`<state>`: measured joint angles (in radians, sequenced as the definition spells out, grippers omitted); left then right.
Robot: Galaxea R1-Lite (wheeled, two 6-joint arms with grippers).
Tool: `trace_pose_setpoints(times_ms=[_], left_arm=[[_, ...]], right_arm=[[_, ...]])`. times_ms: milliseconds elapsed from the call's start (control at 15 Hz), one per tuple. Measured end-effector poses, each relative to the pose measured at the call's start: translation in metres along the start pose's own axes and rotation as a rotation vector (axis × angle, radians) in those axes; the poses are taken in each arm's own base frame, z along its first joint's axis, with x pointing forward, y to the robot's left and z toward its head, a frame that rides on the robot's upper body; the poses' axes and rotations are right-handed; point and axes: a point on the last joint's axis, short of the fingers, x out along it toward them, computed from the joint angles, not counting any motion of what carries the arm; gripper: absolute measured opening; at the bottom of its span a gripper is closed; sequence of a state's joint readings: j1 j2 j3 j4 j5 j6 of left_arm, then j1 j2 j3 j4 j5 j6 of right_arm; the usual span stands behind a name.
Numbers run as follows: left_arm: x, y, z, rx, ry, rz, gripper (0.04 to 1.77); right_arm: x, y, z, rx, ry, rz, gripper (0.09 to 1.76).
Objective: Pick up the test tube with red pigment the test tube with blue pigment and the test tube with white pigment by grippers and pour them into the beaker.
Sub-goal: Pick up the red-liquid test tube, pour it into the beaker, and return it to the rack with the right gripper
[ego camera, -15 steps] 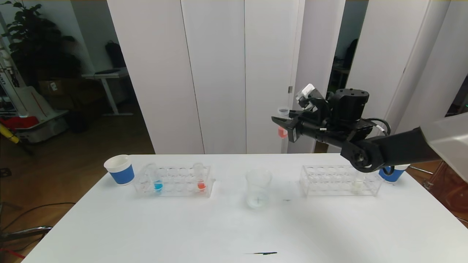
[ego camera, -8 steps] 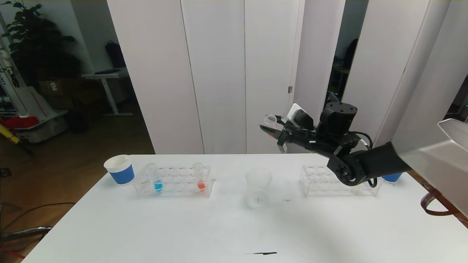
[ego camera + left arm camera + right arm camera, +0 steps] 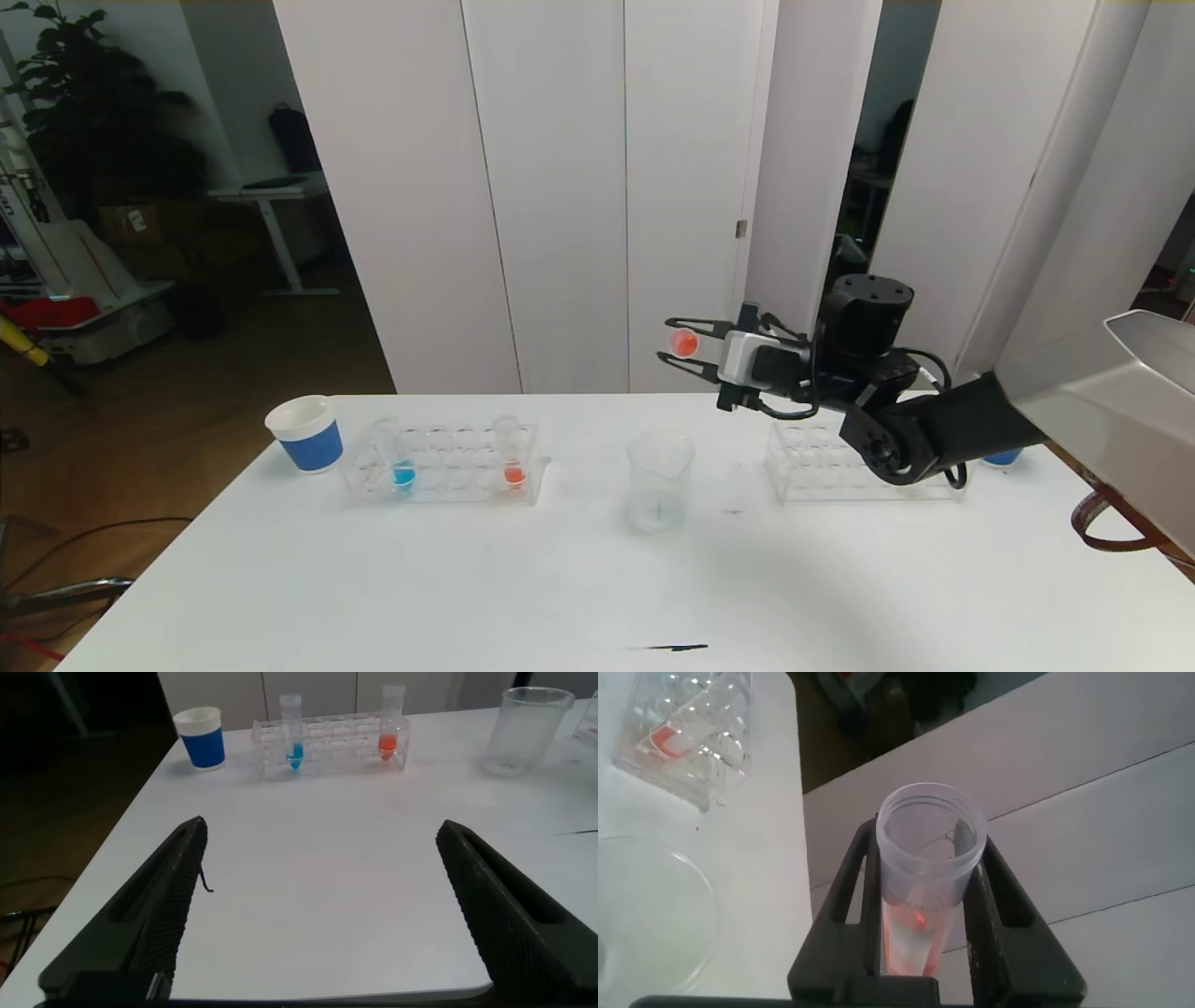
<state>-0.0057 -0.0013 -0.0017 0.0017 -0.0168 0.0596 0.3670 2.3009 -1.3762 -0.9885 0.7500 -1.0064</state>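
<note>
My right gripper (image 3: 689, 347) is shut on the test tube with red pigment (image 3: 684, 343), held high over the table, above and slightly right of the beaker (image 3: 660, 478). The tube lies tipped over, its open mouth toward my head. In the right wrist view the tube (image 3: 924, 887) sits between the fingers (image 3: 864, 896), with the beaker rim (image 3: 654, 915) at the left. The test tube with blue pigment (image 3: 403, 459) and another red tube (image 3: 512, 457) stand in the left rack (image 3: 448, 462). The test tube with white pigment is hidden. My left gripper (image 3: 321, 831) hangs open over bare table, low at the near left.
A second clear rack (image 3: 822, 462) stands right of the beaker, partly behind my right arm. A blue-banded paper cup (image 3: 306, 432) sits at the far left, and another (image 3: 1004, 456) peeks out behind the right arm. A dark mark (image 3: 672, 646) lies near the front edge.
My right gripper has come down and moved left toward the beaker. It has rolled, turning the red tube from upright to lying over. The left gripper has not moved.
</note>
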Motion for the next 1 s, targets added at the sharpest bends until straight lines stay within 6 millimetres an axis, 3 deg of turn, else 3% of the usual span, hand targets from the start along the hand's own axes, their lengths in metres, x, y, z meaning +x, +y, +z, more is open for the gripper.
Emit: trace_pose_setpoints(times_ms=[467, 1000], left_arm=[[0.000, 0.000, 0.000, 0.000, 0.000, 0.000, 1.75], [0.000, 0.000, 0.000, 0.000, 0.000, 0.000, 1.75]], right_arm=[[-0.008, 0.001, -0.008, -0.239, 0.026, 0.006, 0.58], [-0.001, 0.010, -0.015, -0.307, 0.062, 0.012, 0.58]])
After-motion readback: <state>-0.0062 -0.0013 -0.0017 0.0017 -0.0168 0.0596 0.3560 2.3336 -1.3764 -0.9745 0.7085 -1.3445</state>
